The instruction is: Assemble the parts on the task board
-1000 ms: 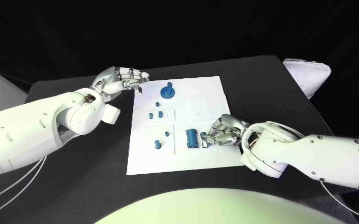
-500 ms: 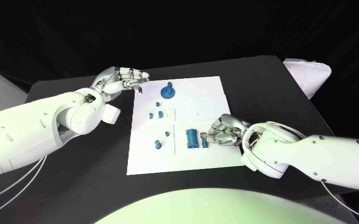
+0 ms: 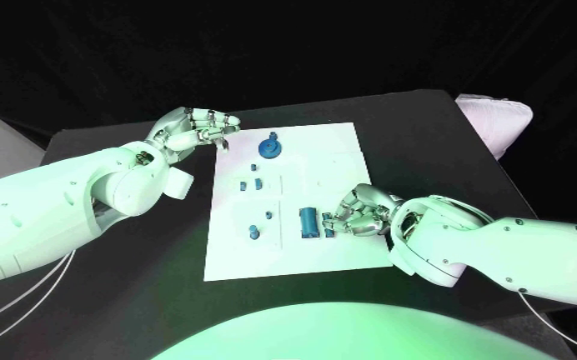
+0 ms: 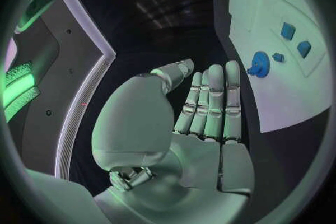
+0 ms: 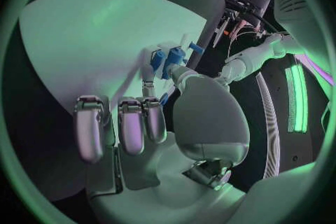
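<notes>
Right hand (image 3: 358, 212) in the head view is over the near right part of the task board (image 3: 324, 252), its fingers curled down next to a blue cylinder (image 3: 309, 222) that lies on the board. Whether it holds a small blue piece I cannot tell from this view. Left hand (image 3: 196, 131) hangs over the black table (image 3: 132, 277) just beside the far left corner of the board, fingers bent a little and holding nothing. Near that corner lies a round blue part (image 3: 271, 148), and more small blue parts (image 3: 249, 185) sit in the recessed fields in the left half of the board.

From the left wrist, the left hand (image 4: 203, 117) shows flat fingers laid close together, nothing in them; the board (image 4: 294, 95) is beside it with the round blue part (image 4: 258, 63) on it.

From the right wrist, the right hand (image 5: 150, 123) holds its fingertips above the board (image 5: 91, 39), and a blue part (image 5: 168, 59) is pinched at the thumb and one finger.
</notes>
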